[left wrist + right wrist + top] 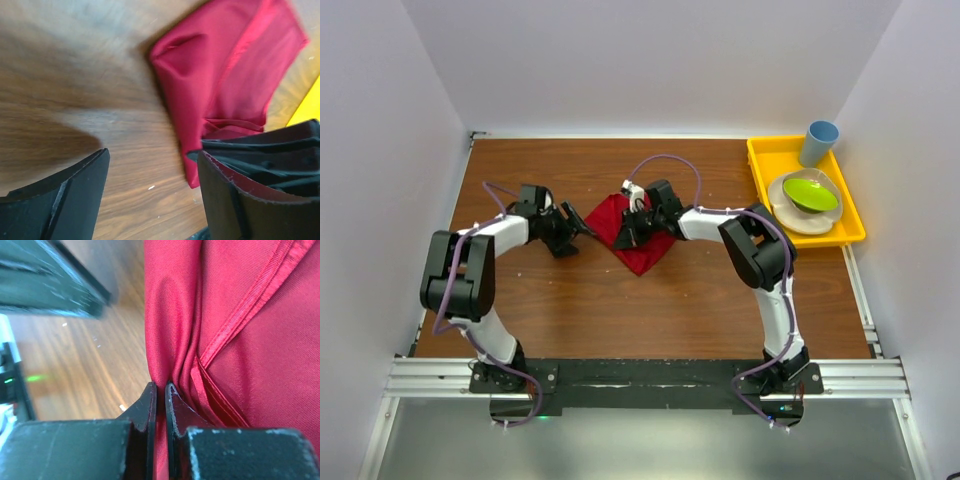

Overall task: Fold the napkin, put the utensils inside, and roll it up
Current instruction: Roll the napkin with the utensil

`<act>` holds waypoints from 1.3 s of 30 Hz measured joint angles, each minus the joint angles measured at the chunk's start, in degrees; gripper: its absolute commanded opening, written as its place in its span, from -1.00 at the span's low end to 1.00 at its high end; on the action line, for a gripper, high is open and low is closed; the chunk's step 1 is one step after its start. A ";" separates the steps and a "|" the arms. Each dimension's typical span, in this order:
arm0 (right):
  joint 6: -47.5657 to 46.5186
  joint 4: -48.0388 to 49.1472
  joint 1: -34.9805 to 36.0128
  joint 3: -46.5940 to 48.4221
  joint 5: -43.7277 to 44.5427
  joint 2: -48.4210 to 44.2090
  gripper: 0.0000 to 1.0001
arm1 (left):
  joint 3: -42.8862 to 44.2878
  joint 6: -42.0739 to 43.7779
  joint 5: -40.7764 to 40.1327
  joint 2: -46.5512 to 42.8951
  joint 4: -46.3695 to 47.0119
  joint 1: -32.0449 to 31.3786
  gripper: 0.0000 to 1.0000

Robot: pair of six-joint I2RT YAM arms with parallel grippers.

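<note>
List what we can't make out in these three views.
- Top view: right gripper covers the napkin centre; layers underneath hidden.
- Right wrist: napkin cut off by frame edges; outline unknown.
- Left wrist: blurred; left gripper blocks the lower frame.
- Utensils: none discernible in any view.

Robot lab test cell.
A wooden table [620, 310] is enclosed by white walls [650, 60] on the left, right and far sides; two robot arms [460, 270] are bolted to a metal rail [640, 378] at its near edge.
</note>
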 measured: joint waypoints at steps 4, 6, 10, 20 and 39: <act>2.01 0.42 -1.42 0.96 -5.90 2.03 -1.00 | -0.33 -3.80 3.41 3.17 4.22 -1.42 0.55; 2.58 0.17 -1.75 1.60 -7.93 2.80 -1.00 | -0.31 -5.40 4.15 4.07 6.43 -2.25 0.55; 3.41 -2.32 -2.10 3.45 -11.13 4.17 -1.00 | 0.59 -8.22 4.50 5.49 7.74 -3.17 0.50; 5.53 -8.92 -2.95 6.97 -16.74 6.78 -1.00 | 8.41 -12.24 -0.81 9.49 -4.17 -4.52 -0.18; -7.80 -31.30 3.85 13.92 7.87 -0.50 0.05 | 19.45 -11.98 -5.73 15.43 -21.97 -7.19 -1.00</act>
